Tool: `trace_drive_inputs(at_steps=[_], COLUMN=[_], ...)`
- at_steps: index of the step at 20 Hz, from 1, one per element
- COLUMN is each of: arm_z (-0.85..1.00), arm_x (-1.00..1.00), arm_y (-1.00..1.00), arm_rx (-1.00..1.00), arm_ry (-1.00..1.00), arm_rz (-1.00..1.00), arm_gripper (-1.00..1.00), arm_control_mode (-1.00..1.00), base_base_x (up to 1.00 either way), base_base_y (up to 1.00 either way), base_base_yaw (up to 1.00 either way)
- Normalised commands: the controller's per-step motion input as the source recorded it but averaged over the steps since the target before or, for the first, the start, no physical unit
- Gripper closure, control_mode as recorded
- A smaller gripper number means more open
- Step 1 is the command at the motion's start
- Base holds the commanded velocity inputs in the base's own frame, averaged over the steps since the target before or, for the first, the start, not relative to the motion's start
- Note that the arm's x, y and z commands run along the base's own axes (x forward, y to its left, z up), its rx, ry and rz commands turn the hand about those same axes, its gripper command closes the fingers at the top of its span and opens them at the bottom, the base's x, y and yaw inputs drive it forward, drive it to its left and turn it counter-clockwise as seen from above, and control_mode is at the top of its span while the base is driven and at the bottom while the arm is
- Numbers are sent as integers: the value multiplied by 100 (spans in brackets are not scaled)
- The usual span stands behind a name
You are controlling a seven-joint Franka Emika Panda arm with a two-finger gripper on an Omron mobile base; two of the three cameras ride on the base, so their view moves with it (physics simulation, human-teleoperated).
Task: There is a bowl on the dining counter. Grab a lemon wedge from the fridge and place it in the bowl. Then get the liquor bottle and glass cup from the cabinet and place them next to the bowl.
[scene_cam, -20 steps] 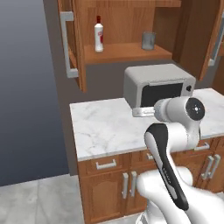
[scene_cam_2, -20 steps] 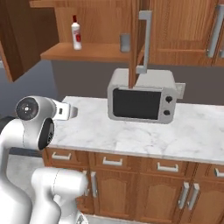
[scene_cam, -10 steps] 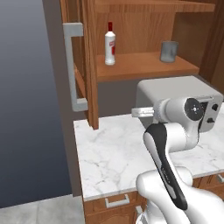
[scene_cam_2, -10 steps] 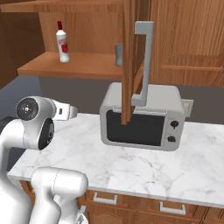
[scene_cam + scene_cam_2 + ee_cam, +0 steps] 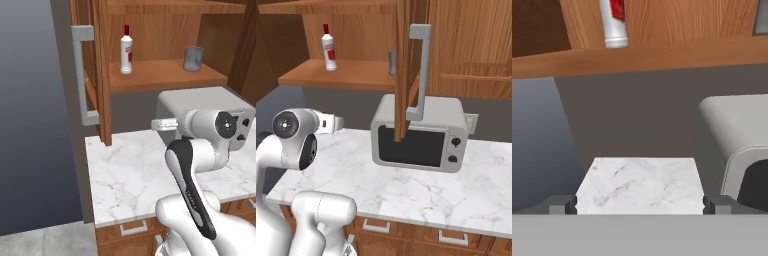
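Left base view shows one liquor bottle (image 5: 127,49) and one glass cup (image 5: 193,58) standing well apart on the open cabinet shelf (image 5: 165,74), both larger in frame than in the oldest view since the base has driven closer. Right base view shows the microwave (image 5: 421,134) face, its door and two knobs. Hand view shows the gripper (image 5: 640,204) with fingertips (image 5: 561,204) spread wide, empty, below the bottle.

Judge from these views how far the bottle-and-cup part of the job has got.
Done: the cabinet door stands open. In hand: nothing; the gripper is open, high above the marble counter. Left: the liquor bottle and glass cup sit untouched on the shelf, both still to fetch.
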Motion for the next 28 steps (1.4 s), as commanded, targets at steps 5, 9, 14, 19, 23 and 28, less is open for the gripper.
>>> trace_drive_inputs(at_steps=[5, 9, 14, 19, 23, 28], arm_z=[49, 53, 68, 85, 56, 23], arm_x=[29, 38, 32, 1, -1, 13], arm_y=[0, 0, 0, 0, 0, 0], arm_rx=[0, 0, -4, -2, 0, 2], arm_ry=[-33, -19, -12, -11, -1, 7], arm_rz=[5, 0, 0, 0, 0, 0], arm_gripper=[-100, -100, -100, -100, -100, -100], arm_control_mode=[-100, -100, -100, -100, -100, -100], base_base_x=[0, 0, 0, 0, 0, 0], base_base_y=[0, 0, 0, 0, 0, 0], base_base_yaw=[0, 0, 0, 0, 0, 0])
